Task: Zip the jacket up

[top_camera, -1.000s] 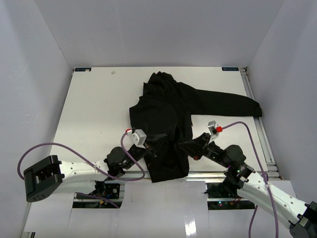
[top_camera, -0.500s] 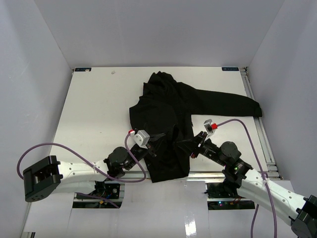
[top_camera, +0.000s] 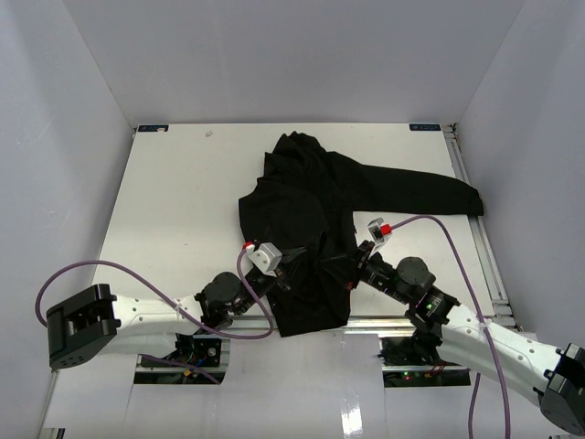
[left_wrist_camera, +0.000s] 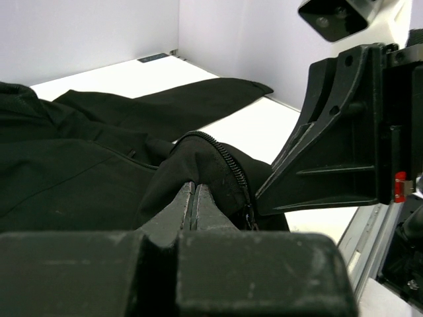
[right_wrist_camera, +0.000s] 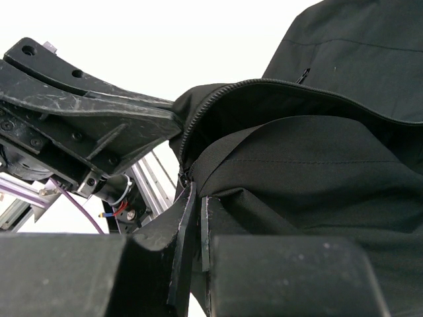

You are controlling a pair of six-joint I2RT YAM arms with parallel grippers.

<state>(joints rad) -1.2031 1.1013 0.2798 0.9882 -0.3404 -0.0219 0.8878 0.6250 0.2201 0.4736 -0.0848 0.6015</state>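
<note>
The black jacket lies spread on the white table, one sleeve stretched to the right. My left gripper is shut on a raised fold of the jacket's lower front, right beside the zipper teeth. My right gripper is shut on the jacket's bottom edge just under the zipper's lower end. The two grippers face each other a few centimetres apart. The right gripper's body shows in the left wrist view, and the left gripper's body shows in the right wrist view.
A metal rail runs along the table's right edge, and another runs along the front edge. White walls enclose the table on three sides. Purple cables loop from both wrists.
Both grippers have moved closer together at the jacket's lower front: the right one to the left, the left one to the right. The fabric between them is bunched up.
</note>
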